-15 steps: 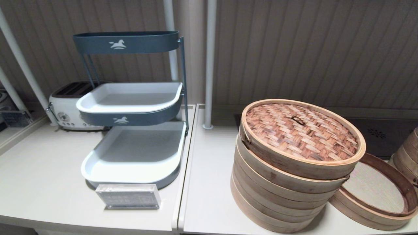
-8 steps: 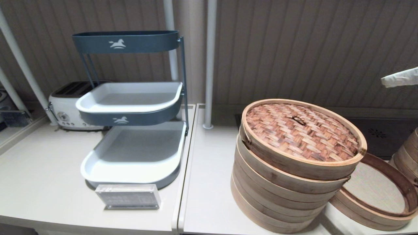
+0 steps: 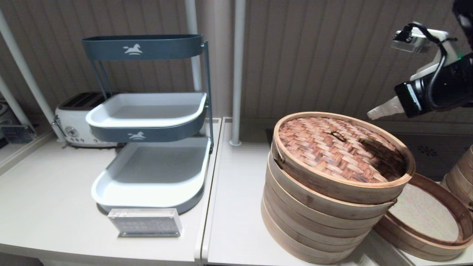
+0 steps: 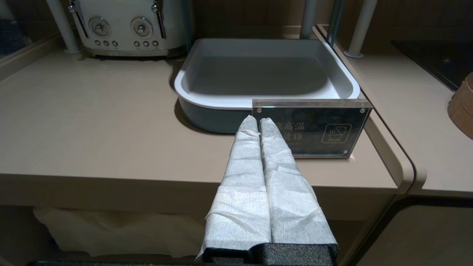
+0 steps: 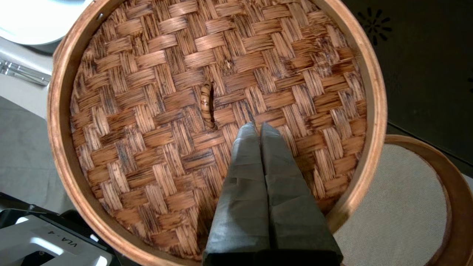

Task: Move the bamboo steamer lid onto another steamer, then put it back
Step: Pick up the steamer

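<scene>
The tall steamer (image 3: 317,221) stands on the bench (image 3: 236,207), carrying the bamboo steamer lid (image 3: 342,153). The head view and the right wrist view show the closed, empty right hand (image 5: 257,127) above the lid, beside its loop handle (image 5: 207,105). The left hand (image 4: 257,121) is closed too.

We see only a sliver of a third bamboo steamer (image 3: 462,177), cut by the right edge of the head view. The low steamer (image 3: 428,218) is partly hidden behind the tall steamer stack (image 3: 314,221). The toaster (image 3: 75,122) sits half behind the tiered rack (image 3: 147,122). The acrylic sign (image 4: 314,129) carries print partly hidden behind the left hand.
</scene>
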`<state>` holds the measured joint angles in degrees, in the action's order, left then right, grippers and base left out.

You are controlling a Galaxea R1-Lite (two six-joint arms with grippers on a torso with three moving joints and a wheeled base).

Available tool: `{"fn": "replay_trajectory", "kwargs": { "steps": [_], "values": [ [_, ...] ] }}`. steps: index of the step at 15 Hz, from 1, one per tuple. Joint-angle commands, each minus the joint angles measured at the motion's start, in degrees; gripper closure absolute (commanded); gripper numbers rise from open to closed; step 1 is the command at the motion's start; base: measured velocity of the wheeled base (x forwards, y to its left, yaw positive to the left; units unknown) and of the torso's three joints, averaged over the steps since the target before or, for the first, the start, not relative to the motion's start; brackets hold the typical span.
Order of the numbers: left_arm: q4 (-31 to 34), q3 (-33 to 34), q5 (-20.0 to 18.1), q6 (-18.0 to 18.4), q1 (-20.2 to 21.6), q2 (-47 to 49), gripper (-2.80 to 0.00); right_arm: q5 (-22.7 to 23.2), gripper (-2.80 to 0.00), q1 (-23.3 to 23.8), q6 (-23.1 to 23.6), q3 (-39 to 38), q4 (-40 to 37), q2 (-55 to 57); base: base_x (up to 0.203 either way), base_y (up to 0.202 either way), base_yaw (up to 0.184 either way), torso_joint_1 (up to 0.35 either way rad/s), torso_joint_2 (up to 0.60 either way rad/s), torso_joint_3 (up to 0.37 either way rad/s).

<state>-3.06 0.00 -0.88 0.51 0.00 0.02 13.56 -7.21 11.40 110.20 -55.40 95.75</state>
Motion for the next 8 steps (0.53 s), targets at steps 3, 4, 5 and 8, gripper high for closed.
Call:
{"fn": "replay_trajectory", "kwargs": {
  "steps": [3, 4, 5, 8],
  "values": [
    [0.0, 1.6, 0.0, 0.0, 0.0, 0.0, 0.00, 0.1, -2.80, -1.7, -0.2, 0.0, 0.3, 3.4, 0.000, 0.000, 0.000, 0.000, 0.00, 0.000],
    [-0.1, 1.6, 0.0, 0.0, 0.0, 0.0, 0.00, 0.1, -2.80, -2.5, -0.4, 0.0, 0.3, 3.6, 0.000, 0.000, 0.000, 0.000, 0.00, 0.000],
    [0.0, 1.6, 0.0, 0.0, 0.0, 0.0, 0.00, 0.0, -2.80, -3.2, -0.4, 0.0, 0.3, 3.9, 0.000, 0.000, 0.000, 0.000, 0.00, 0.000],
    [0.0, 1.6, 0.0, 0.0, 0.0, 0.0, 0.00, -0.4, -2.80, -4.6, -0.3, 0.0, 0.3, 5.0, 0.000, 0.000, 0.000, 0.000, 0.00, 0.000]
  ]
}}
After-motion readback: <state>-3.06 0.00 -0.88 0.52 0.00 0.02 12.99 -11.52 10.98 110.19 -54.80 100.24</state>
